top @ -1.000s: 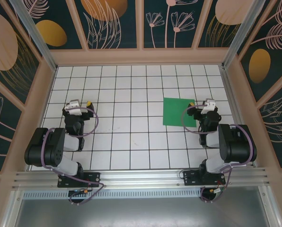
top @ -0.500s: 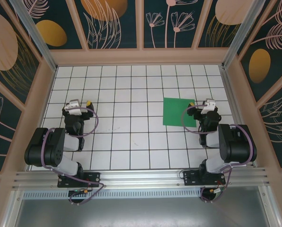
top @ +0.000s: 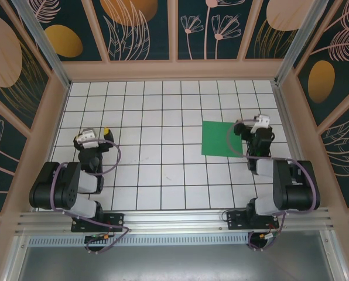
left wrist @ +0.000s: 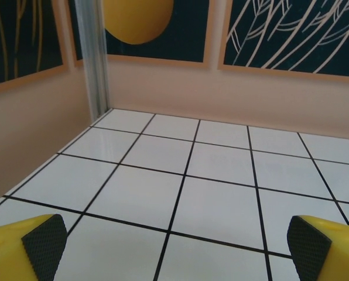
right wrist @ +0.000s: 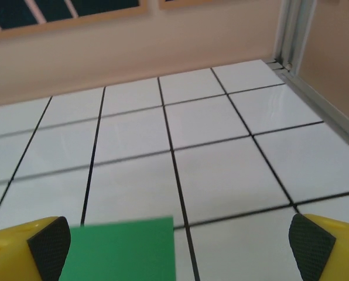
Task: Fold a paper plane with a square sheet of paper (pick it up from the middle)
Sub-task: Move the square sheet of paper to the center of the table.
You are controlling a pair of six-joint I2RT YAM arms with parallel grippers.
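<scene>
square sheet of paper (top: 221, 139) lies flat on the tiled table (top: 163, 172), right of centre, same spot as a second ago. right gripper (top: 249, 123) has its jaws spread wide and holds nothing, just beside the sheet's right edge. it has moved a bit toward the back wall. left gripper (top: 96, 133) is also wide open and empty, well apart from the sheet, and has shifted slightly left.

Open tiled table (top: 163, 158) stretches wide; only the walls (top: 174, 69) hem it.
</scene>
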